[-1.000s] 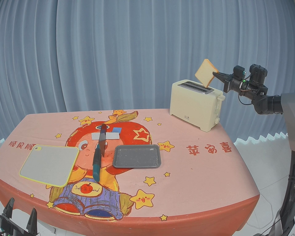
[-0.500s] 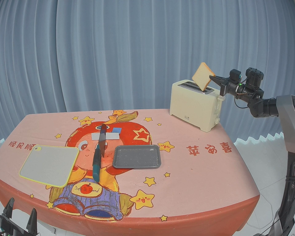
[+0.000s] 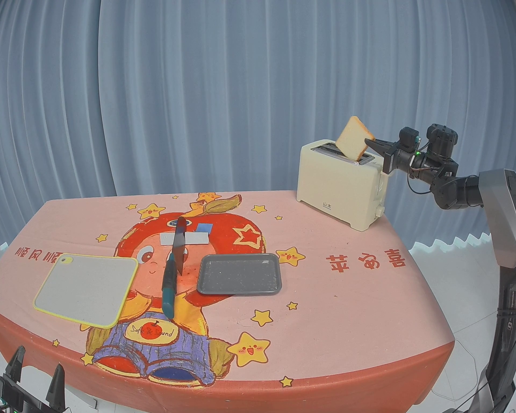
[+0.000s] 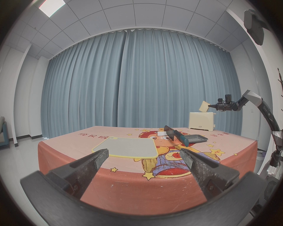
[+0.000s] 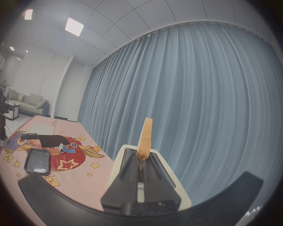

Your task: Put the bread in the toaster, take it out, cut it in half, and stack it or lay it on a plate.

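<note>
1. My right gripper [image 3: 371, 143] is clamped shut on one corner of the bread [image 3: 353, 137].
2. The bread tilts just beyond my fingertips, its lower edge at the toaster [image 3: 337, 185] slot below.
3. My left gripper [image 4: 144, 155] gapes wide, holding nothing.

backdrop: pleated blue-grey curtain [image 3: 215, 91] | ceiling [image 4: 132, 11] — white tiles, lit panels [image 4: 51, 6] | floor [image 3: 473, 290]: pale | far corner — 1 sofa [image 5: 31, 107] by white wall [image 5: 38, 76]

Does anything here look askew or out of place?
The bread slice is askew: the right claw holds it tilted, one corner pointing down at the slot of the toaster, not square to it. Nothing else stands out.
</note>
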Controlling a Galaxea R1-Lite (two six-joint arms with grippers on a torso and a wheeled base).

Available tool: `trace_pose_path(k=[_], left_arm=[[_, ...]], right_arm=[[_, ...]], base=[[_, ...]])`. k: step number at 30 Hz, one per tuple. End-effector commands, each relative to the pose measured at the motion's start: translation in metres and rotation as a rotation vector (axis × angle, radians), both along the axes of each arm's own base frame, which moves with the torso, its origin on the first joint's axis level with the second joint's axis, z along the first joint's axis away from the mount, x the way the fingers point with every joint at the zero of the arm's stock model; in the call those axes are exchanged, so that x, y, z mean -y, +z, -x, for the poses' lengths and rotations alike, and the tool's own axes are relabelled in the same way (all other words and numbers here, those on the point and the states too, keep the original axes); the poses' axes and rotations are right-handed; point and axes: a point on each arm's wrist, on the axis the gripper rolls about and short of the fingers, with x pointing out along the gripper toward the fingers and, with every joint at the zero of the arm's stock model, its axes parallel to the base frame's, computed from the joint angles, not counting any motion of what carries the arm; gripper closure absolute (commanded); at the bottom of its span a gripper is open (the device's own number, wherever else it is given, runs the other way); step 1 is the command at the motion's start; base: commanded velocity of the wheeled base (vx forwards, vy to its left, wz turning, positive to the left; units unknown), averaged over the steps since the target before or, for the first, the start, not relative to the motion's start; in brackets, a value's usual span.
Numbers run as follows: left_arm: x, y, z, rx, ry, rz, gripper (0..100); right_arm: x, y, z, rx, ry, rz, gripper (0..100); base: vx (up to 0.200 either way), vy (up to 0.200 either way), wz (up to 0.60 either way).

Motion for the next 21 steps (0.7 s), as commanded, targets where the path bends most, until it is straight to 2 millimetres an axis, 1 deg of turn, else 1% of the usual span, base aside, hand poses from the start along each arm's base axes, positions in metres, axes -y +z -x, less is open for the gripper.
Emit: trace_pose_path(k=[1, 7, 11, 15, 21], left_arm=[[0.0, -0.0053, -0.0001, -0.002, 0.001, 0.001, 0], [0.0, -0.0052, -0.0001, -0.001, 0.001, 0.001, 0], [0.0, -0.0053, -0.0001, -0.002, 0.001, 0.001, 0], [0.0, -0.0052, -0.0001, -0.001, 0.001, 0.001, 0], [0.0, -0.0052, -0.0001, -0.001, 0.001, 0.001, 0]], right_arm=[[-0.0008, -0.0055, -0.0021, -0.011, 0.002, 0.001, 100], [-0.0031, -0.0074, -0.0026, -0.017, 0.005, 0.001, 100], [-0.0008, -0.0101, -0.0033, -0.017, 0.002, 0.001, 100], [0.0015, -0.0092, -0.0036, -0.014, -0.003, 0.001, 100], [-0.0008, -0.01, -0.0037, -0.015, 0.002, 0.001, 100]], base=[[0.0, 0.0, 0.0], [0.0, 0.0, 0.0], [0.0, 0.0, 0.0], [0.0, 0.0, 0.0], [0.0, 0.0, 0.0]])
